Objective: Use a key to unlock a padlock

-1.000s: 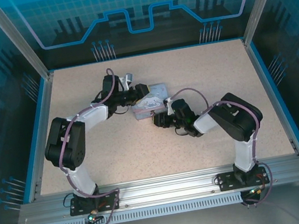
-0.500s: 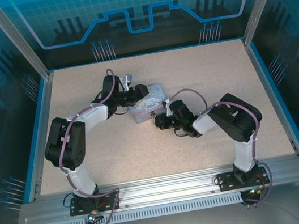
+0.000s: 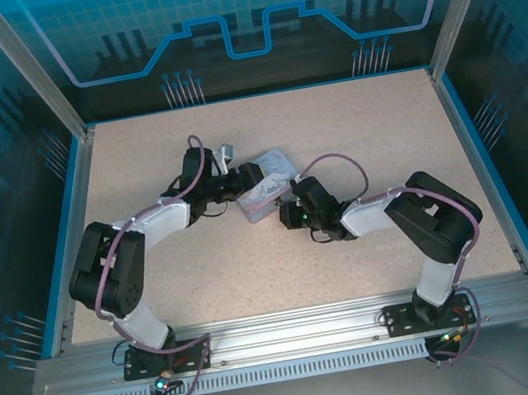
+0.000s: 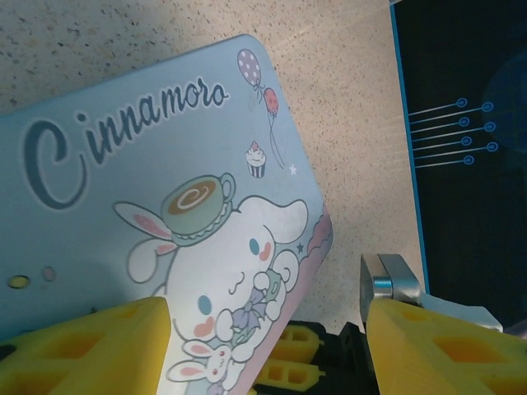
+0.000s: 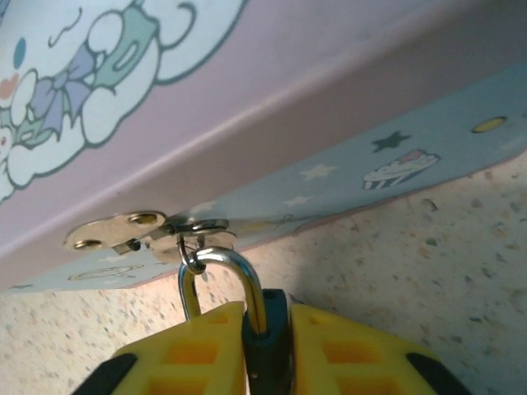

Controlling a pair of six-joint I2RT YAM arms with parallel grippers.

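Two pads of your right gripper (image 5: 268, 362) clench the tiny blue-teal metal padlock (image 5: 265, 333), bottom centre, hung from the pale-blue cartoon tin (image 5: 329, 49); probably light and slippery, so hold its flat body; your left gripper (image 4: 268, 341) gapes.

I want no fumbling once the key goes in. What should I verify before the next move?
1. Padlock gripped: ok. The right gripper is shut on the padlock body.
2. Shackle through the hasp of the tin: ok, threaded.
3. Key located: cannot tell.
4. Left gripper free to act: ok. Its jaws stand open over the tin lid, clamping nothing.
5. Keyhole reachable: cannot tell. The lower body is hidden between the right fingers.
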